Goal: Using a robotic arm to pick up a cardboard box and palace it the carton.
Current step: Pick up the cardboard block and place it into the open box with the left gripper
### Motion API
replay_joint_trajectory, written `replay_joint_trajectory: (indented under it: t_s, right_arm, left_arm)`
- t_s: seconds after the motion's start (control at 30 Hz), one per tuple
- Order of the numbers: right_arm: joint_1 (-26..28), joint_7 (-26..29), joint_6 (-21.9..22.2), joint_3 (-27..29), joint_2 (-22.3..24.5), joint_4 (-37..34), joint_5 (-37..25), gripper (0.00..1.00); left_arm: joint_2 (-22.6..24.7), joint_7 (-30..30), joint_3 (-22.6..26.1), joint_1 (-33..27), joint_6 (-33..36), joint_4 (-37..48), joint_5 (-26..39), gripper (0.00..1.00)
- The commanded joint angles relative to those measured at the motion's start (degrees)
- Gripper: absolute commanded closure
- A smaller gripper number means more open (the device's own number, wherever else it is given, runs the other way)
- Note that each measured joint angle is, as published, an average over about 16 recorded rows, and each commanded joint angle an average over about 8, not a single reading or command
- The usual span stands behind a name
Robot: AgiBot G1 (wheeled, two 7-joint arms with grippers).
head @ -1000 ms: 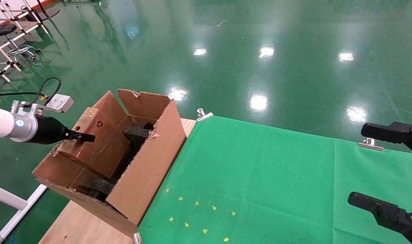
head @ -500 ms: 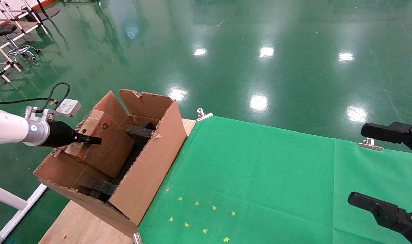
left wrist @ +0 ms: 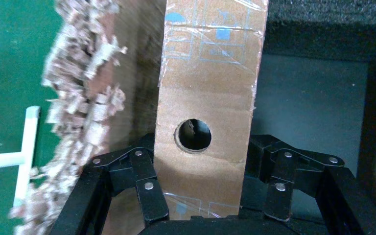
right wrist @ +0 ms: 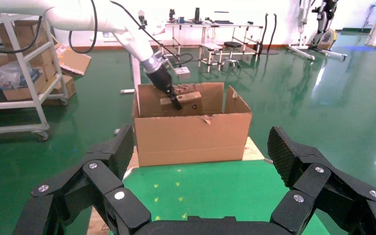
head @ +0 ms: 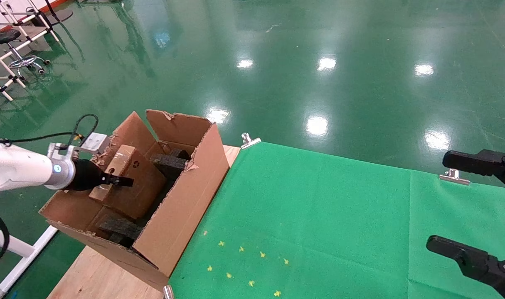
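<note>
My left gripper (head: 123,181), on the white robotic arm (head: 15,168), is shut on the small cardboard box (head: 136,182) and holds it tilted inside the carton (head: 181,199), low between its walls. In the left wrist view the box (left wrist: 208,98) with its round hole and clear tape sits between the fingers (left wrist: 149,191), beside the carton's ragged flap (left wrist: 83,112). Black foam pieces (head: 169,162) lie in the carton next to and under the box. The right wrist view shows the box (right wrist: 188,100) in the carton (right wrist: 191,134). My right gripper (head: 437,201) is open and empty at the far right.
The carton stands on a wooden tabletop (head: 98,278) at the left edge of a green cloth (head: 319,216) held by metal clips (head: 249,140). Small yellow marks (head: 244,265) dot the cloth. Stools and white racks (head: 11,45) stand on the green floor, far left.
My left gripper has moved right and down with the cardboard box, carrying it deeper into the carton. The right gripper has not moved.
</note>
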Motion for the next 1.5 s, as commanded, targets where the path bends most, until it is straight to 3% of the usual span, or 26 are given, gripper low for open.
replay_joint_trajectory:
  t_s: [0.03, 0.87, 0.9, 1.1, 1.17, 1.5]
  right_arm:
    - [0.0, 0.0, 0.0, 0.0, 0.0, 0.0, 0.0, 0.0]
    - [0.0, 0.0, 0.0, 0.0, 0.0, 0.0, 0.0, 0.0]
    - [0.0, 0.0, 0.0, 0.0, 0.0, 0.0, 0.0, 0.0]
    - [-0.01, 0.0, 0.01, 0.01, 0.01, -0.01, 0.0, 0.0]
    - [-0.01, 0.0, 0.01, 0.01, 0.01, -0.01, 0.01, 0.0]
    - [-0.01, 0.0, 0.01, 0.01, 0.01, -0.01, 0.01, 0.0]
  left_arm:
    - [0.36, -0.15, -0.1, 0.64, -0.47, -0.04, -0.14, 1.0]
    - [2.55, -2.62, -1.24, 7.26, -4.7, -0.12, -1.74, 0.98]
    - [2.56, -2.71, -1.28, 7.41, -4.77, -0.13, -1.8, 0.93]
    - [2.66, -3.07, -1.42, 8.06, -5.22, -0.23, -2.04, 0.18]
    - [2.68, -3.1, -1.44, 8.17, -5.34, -0.25, -2.09, 0.0]
    - [2.68, -3.11, -1.44, 8.1, -5.21, -0.15, -2.06, 0.0]
